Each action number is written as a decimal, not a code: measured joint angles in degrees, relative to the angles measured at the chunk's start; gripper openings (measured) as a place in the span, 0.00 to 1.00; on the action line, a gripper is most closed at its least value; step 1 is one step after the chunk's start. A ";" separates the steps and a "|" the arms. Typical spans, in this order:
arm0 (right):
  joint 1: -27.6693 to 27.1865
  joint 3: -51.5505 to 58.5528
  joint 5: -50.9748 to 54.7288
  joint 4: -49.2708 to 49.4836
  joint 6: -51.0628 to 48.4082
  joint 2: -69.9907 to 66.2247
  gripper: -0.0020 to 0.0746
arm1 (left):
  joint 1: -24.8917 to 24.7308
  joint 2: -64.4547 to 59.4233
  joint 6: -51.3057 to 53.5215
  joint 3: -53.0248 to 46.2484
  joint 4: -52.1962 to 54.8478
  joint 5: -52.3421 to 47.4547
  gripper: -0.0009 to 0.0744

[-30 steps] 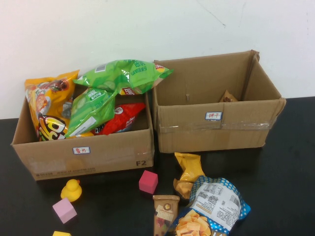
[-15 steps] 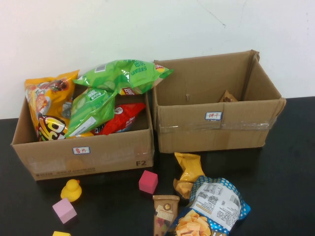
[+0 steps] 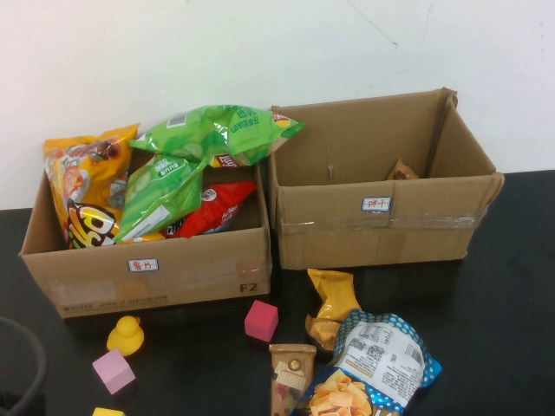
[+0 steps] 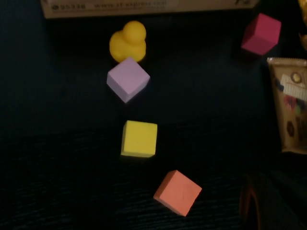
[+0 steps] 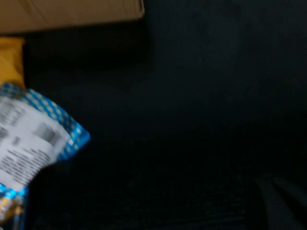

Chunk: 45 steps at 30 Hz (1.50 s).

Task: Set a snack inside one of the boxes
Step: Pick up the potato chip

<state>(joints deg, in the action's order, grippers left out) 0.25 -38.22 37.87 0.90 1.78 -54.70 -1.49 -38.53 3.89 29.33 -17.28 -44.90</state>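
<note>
Two open cardboard boxes stand side by side at the back. The left box [image 3: 147, 277] holds orange, green and red chip bags. The right box [image 3: 373, 230] holds one small brown pack [image 3: 401, 171]. In front of the right box on the black table lie a yellow pack [image 3: 334, 295], a brown pack [image 3: 290, 373] and a blue-dotted white bag [image 3: 381, 355]. My left gripper [image 4: 268, 203] is a dark shape well above the table beside the toy cubes and near the brown pack [image 4: 290, 110]. My right gripper [image 5: 280, 201] is a dark shape over bare table beside the blue-dotted bag [image 5: 29, 139].
Toys lie in front of the left box: a yellow duck [image 3: 127, 334], a purple cube [image 3: 114, 370], a magenta cube [image 3: 261, 320], a yellow cube [image 4: 139, 139] and an orange cube [image 4: 177, 192]. A dark curved piece of the left arm [image 3: 22, 364] shows at the lower left corner.
A dark curved piece of the left arm has come into the lower left corner of the high view. The snacks, boxes and toys have not moved.
</note>
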 joint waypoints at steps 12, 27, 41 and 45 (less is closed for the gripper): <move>0.00 -0.12 1.00 -0.90 -1.09 -14.11 0.02 | 0.00 -0.87 3.24 0.00 -0.52 0.57 0.01; 0.31 -0.12 -1.01 10.27 -11.20 -24.33 0.02 | 0.00 -0.87 10.64 0.00 -14.45 2.44 0.01; 27.42 -0.24 -3.81 16.62 -18.52 -24.83 0.02 | 0.00 -0.87 18.70 0.00 -24.94 2.50 0.01; 35.61 -0.24 -8.86 18.25 -19.97 -25.42 0.02 | 0.00 -0.87 19.09 0.00 -24.94 1.52 0.01</move>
<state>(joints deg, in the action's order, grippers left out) 35.87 -38.46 29.02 19.15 -18.20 -80.12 -1.49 -39.40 22.98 29.33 -42.23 -43.38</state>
